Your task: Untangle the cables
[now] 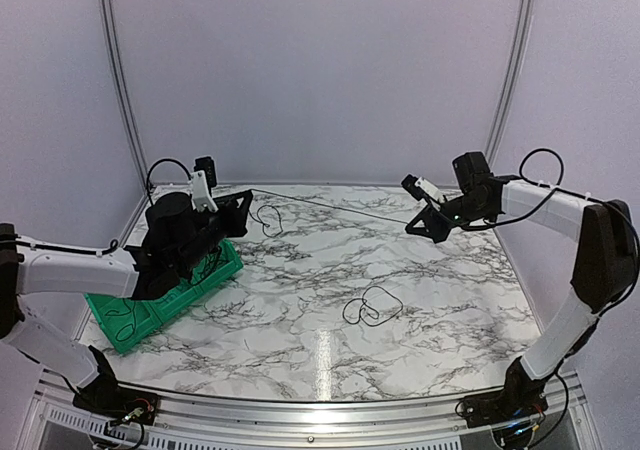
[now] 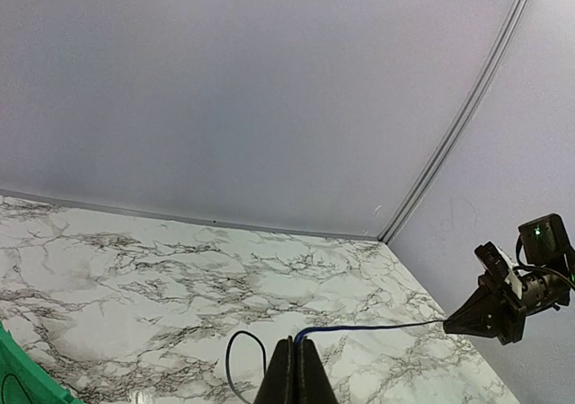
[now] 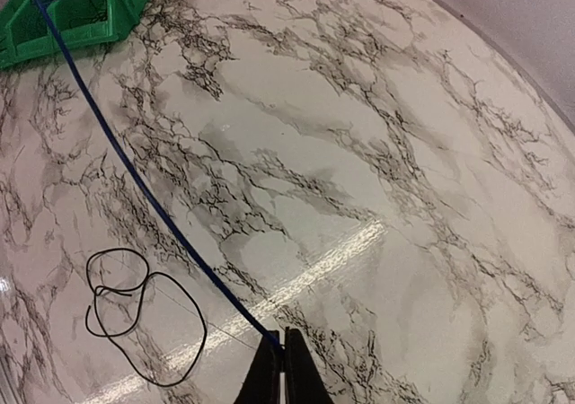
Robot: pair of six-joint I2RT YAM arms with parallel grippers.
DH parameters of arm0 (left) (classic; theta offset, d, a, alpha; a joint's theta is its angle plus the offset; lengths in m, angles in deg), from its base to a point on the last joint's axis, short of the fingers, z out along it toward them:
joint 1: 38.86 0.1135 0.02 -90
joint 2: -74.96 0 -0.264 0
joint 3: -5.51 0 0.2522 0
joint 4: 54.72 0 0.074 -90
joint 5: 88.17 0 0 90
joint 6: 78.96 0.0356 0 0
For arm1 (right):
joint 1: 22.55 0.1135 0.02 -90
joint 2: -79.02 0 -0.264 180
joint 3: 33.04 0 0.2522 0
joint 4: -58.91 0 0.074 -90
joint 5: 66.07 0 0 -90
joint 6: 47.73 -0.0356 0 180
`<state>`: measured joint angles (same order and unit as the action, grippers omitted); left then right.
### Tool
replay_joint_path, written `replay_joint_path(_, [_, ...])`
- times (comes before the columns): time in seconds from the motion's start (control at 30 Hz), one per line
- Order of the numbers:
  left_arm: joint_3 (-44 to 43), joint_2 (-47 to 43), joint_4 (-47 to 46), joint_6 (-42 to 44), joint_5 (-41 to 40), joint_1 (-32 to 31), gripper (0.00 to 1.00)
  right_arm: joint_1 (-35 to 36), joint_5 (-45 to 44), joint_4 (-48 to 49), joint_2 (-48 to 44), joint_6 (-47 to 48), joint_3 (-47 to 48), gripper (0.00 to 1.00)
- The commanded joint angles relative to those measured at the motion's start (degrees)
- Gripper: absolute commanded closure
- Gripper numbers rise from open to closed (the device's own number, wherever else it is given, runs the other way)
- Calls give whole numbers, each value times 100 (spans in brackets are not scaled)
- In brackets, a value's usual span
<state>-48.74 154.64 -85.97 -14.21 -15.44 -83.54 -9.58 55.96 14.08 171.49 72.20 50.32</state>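
A thin blue cable [image 1: 330,204] [image 2: 377,329] [image 3: 135,178] runs taut above the table between both grippers. My left gripper [image 1: 246,196] [image 2: 295,343] is shut on one end, at the far left over the bin. My right gripper [image 1: 412,224] [image 3: 281,343] is shut on the other end, at the far right. A loose loop of the blue cable [image 1: 268,220] [image 2: 235,355] hangs by the left gripper. A black cable [image 1: 372,306] [image 3: 126,314] lies coiled on the marble, right of centre. More black cables [image 1: 130,315] lie in the green bin.
A green bin [image 1: 165,300] [image 3: 63,13] [image 2: 13,382] sits on the marble table [image 1: 300,320] at the left, under my left arm. Pale walls close the back and sides. A metal rail [image 1: 300,410] runs along the near edge.
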Motion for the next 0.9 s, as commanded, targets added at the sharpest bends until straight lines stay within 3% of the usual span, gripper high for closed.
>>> replay_joint_path(0.0, [59, -216, -148, 4, -504, 105, 100, -92, -269, -213, 160, -138, 197, 85])
replay_joint_path(0.1, [19, -216, -133, 27, -167, 119, 100, -92, -143, -243, 53, -62, 171, 71])
replay_joint_path(0.23, [-144, -378, 326, 56, 74, 118, 100, -91, -52, -255, -96, -4, 76, 64])
replay_joint_path(0.5, [-597, -1217, 2534, 110, -448, 122, 100, -93, 279, 510, -306, -113, -680, 63])
replay_joint_path(0.7, [-1040, -1999, 4758, 157, -1292, 124, 100, -93, 299, 617, -334, 116, -902, 62])
replay_joint_path(0.87, [-1131, -2799, 5983, -247, -2056, 125, 100, -84, 450, 567, -282, 151, -905, 62])
